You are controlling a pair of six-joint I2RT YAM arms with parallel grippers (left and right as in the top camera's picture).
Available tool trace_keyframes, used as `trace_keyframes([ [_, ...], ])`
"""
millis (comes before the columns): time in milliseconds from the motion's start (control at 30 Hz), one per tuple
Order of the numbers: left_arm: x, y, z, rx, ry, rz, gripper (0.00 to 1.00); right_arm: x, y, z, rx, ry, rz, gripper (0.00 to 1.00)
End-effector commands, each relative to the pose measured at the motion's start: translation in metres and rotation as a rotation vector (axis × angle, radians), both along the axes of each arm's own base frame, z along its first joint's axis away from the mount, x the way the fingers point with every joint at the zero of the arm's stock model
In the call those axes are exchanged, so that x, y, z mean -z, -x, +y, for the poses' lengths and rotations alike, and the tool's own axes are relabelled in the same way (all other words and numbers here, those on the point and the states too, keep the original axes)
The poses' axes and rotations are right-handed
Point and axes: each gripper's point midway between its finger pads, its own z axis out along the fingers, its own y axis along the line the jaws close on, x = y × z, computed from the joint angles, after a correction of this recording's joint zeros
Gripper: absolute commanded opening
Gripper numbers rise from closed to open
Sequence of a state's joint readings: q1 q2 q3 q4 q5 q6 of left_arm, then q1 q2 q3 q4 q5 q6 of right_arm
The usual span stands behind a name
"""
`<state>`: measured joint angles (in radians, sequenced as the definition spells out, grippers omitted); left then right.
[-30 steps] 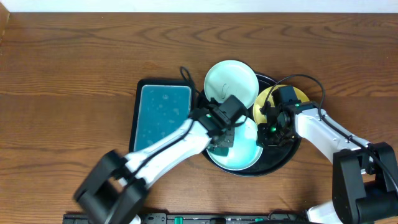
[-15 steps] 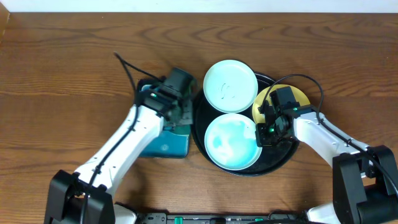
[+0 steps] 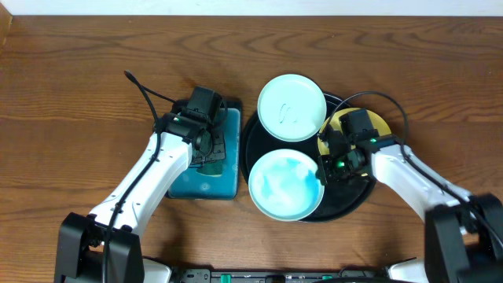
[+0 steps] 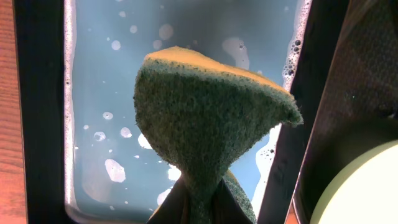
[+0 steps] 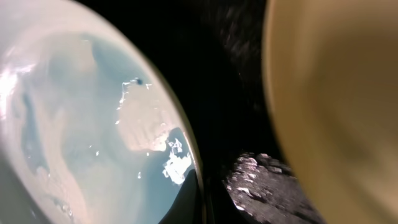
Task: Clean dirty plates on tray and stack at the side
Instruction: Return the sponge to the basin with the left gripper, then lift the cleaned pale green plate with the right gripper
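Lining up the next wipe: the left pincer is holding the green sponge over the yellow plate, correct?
Not quite. The left pincer holds the green sponge over the teal tray of soapy water, not over the yellow plate. The left wrist view shows it.

Overhead, the light is bright and even, falling from above: the wooden table (image 3: 78,94) carries a mild sheen, and the left arm (image 3: 149,177) casts only a short, soft shadow. The black tray (image 3: 355,202) swallows detail. The focus is sharp except on the moving right arm.

In the left wrist view, the sponge (image 4: 205,130) is crisp and well lit, as are the foam bubbles beside the dark rim of the rectangular tray (image 4: 40,112).

The right wrist view is dim and very close. The wet mint plate (image 5: 74,124) throws white glare spots (blown out near its rim), and the yellow plate (image 5: 336,93) is a soft blur.
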<state>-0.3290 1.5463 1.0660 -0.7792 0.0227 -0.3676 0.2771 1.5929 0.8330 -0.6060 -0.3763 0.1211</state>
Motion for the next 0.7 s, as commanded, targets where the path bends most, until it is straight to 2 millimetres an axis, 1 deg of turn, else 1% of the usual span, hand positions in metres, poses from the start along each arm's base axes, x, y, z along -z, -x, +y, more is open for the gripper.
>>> trace_keyframes([
  [0,0.002,0.003,0.004,0.048,-0.021,0.0,0.08,-0.025,-0.018,-0.016,0.008,0.105,-0.157,0.01],
  [133,0.001,0.0,0.003,0.072,-0.024,-0.012,0.08,-0.051,-0.031,-0.037,0.057,0.209,-0.29,0.01],
  [233,0.001,0.0,0.003,0.072,-0.024,-0.013,0.08,-0.066,-0.037,-0.05,0.092,0.267,-0.359,0.01],
  [400,0.004,-0.001,0.002,0.072,-0.026,-0.009,0.08,-0.075,-0.039,-0.059,0.12,0.314,-0.4,0.01],
  [533,0.012,-0.001,0.002,0.091,-0.036,0.011,0.08,-0.08,-0.042,-0.058,0.103,0.396,-0.443,0.01],
  [667,0.018,-0.004,0.002,0.131,-0.046,0.016,0.08,-0.098,-0.048,-0.056,0.086,0.527,-0.536,0.01],
])
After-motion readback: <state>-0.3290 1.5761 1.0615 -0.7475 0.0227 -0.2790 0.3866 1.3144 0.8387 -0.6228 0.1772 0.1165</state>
